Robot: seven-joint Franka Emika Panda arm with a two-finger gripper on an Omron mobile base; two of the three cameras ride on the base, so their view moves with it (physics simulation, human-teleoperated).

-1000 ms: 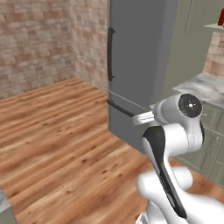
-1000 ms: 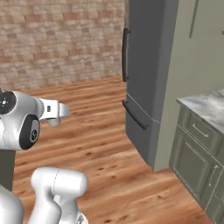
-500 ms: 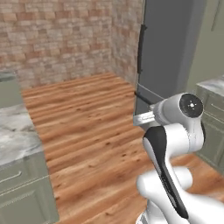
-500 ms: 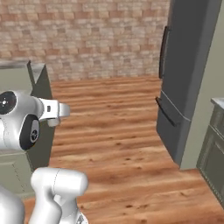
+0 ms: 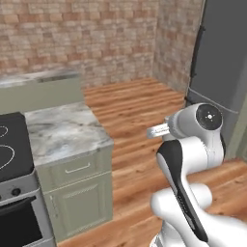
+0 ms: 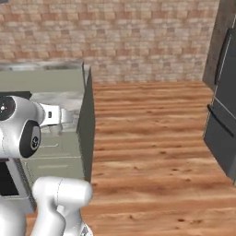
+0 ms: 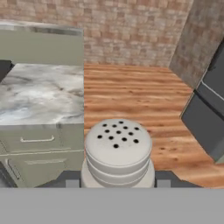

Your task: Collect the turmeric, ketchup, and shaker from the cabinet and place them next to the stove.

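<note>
Risked a slip of the shaker (image 7: 117, 151) from the gripper (image 7: 117, 183) during the swing toward the stove (image 5: 9, 144), seen at 9 o'clock in the left base view, or a clip against the marble counter (image 7: 39, 94) edge if carried too low. Held the shaker clamped between the jaws, upright, perforated top facing the hand camera, at 6 o'clock in the hand view. Counter at 10 o'clock, well apart.
</note>
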